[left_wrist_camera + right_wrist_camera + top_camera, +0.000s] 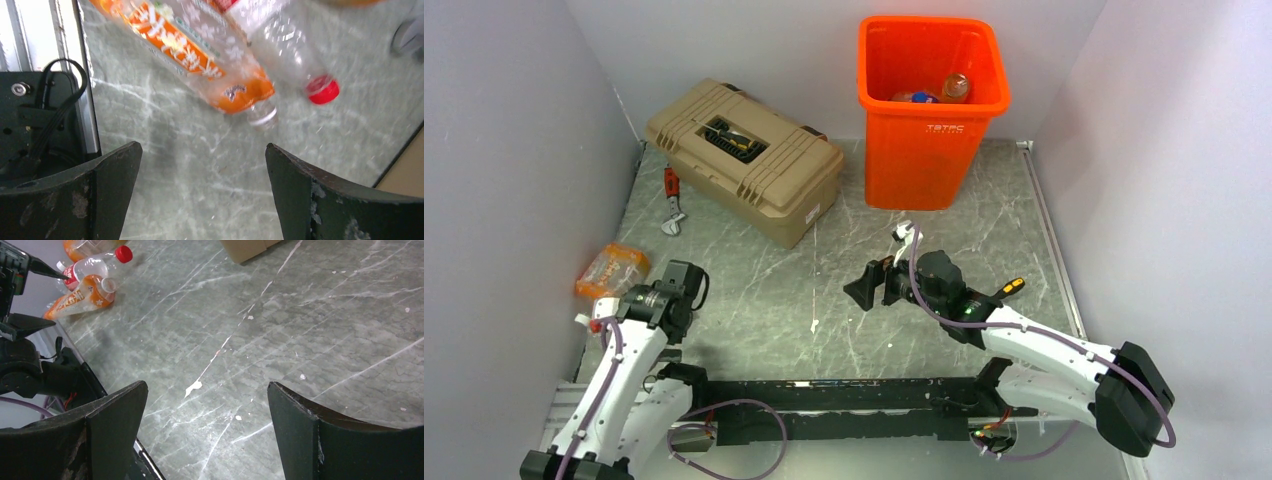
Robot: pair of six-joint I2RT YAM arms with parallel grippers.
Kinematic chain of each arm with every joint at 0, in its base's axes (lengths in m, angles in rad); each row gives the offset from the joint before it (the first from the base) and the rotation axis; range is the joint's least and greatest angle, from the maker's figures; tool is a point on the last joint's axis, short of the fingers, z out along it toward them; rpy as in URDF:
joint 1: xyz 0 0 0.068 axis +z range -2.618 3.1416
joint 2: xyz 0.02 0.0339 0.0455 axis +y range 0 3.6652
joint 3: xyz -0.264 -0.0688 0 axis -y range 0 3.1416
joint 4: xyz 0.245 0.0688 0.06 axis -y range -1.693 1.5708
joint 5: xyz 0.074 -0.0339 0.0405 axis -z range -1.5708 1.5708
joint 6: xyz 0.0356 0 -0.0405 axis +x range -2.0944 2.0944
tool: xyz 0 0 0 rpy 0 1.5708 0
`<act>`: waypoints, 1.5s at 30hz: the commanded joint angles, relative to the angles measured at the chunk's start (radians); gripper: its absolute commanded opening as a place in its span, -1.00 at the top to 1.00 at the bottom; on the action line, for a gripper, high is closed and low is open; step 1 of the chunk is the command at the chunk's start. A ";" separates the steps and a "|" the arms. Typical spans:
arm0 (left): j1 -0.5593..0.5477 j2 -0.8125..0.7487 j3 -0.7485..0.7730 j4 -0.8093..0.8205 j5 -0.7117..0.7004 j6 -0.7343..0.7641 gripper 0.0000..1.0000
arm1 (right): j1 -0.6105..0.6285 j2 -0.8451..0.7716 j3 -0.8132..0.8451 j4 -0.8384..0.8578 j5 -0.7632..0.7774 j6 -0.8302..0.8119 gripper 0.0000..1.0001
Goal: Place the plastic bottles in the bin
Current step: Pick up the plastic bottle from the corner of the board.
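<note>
The left gripper (202,167) has its jaws spread wide with nothing between them; under the gap there is only the grey marbled table (200,200). Just past its fingertips an orange-labelled plastic bottle (190,50) lies on its side, its clear-capped neck pointing toward the gripper; just beside it lies a clear bottle with a red cap (324,91), also on its side. From above, this gripper (686,285) sits close to the bottle cluster (611,270) at the table's left edge, by the wall.

The right gripper (207,400) is likewise released and holds nothing; bare table shows between its fingers. In the top view it (864,288) points leftward over the middle of the table, well apart from the bottles. In its wrist view they are small in the upper left corner, beyond the left arm.

The orange bin (924,160) stands upright at the far edge against the back wall, well apart from both grippers; inside it an amber bottle (955,87) shows, and beside that something with a blue top (921,97). Left of the bin sits a tan toolbox (744,160); a red-handled hand tool (671,200) lies near the toolbox's left end.
</note>
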State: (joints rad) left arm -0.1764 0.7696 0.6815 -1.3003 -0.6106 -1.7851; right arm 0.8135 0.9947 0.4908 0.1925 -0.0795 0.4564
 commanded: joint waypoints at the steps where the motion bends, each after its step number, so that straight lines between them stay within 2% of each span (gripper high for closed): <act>1: 0.032 -0.015 0.023 -0.101 -0.174 -0.141 -0.99 | 0.004 -0.028 0.027 0.023 -0.012 0.001 -0.88; 5: 0.060 0.033 0.029 -0.194 -0.151 -0.286 -0.99 | 0.014 -0.009 0.024 0.020 -0.018 0.006 -0.88; 7: 0.060 0.008 -0.022 -0.151 -0.123 -0.336 -0.94 | 0.022 0.022 0.039 0.015 -0.033 0.011 -0.87; 11: 0.062 -0.096 -0.159 -0.036 -0.123 -0.404 -0.98 | 0.052 0.076 0.087 -0.018 -0.040 0.000 -0.85; 15: 0.074 -0.175 -0.193 0.024 -0.139 -0.346 -0.99 | 0.084 0.108 0.128 -0.050 -0.014 -0.021 -0.85; 19: 0.080 -0.205 -0.212 0.044 -0.148 -0.348 -0.99 | 0.115 0.137 0.146 -0.051 0.015 -0.029 -0.84; 22: 0.096 -0.178 -0.187 0.015 -0.178 -0.361 -0.99 | 0.138 0.150 0.160 -0.058 0.031 -0.038 -0.84; 27: 0.096 -0.083 -0.150 -0.137 -0.203 -0.509 -0.99 | 0.165 0.152 0.172 -0.057 0.053 -0.060 -0.84; 30: 0.097 -0.060 -0.164 -0.142 -0.215 -0.537 -0.99 | 0.170 0.127 0.159 -0.042 0.049 -0.058 -0.84; 38: 0.164 0.053 -0.146 0.002 -0.241 -0.416 -0.99 | 0.174 -0.018 0.097 -0.045 0.098 -0.071 -0.84; 42: 0.173 0.133 -0.167 0.041 -0.196 -0.454 -0.99 | 0.176 -0.060 0.070 -0.047 0.112 -0.070 -0.85; 45: 0.186 0.117 -0.210 0.107 -0.213 -0.449 -0.99 | 0.176 -0.092 0.054 -0.058 0.118 -0.068 -0.85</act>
State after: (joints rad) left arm -0.0086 0.9016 0.5030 -1.2377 -0.8192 -2.0850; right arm 0.9836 0.9421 0.5678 0.1207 0.0036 0.4007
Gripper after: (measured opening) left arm 0.994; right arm 0.923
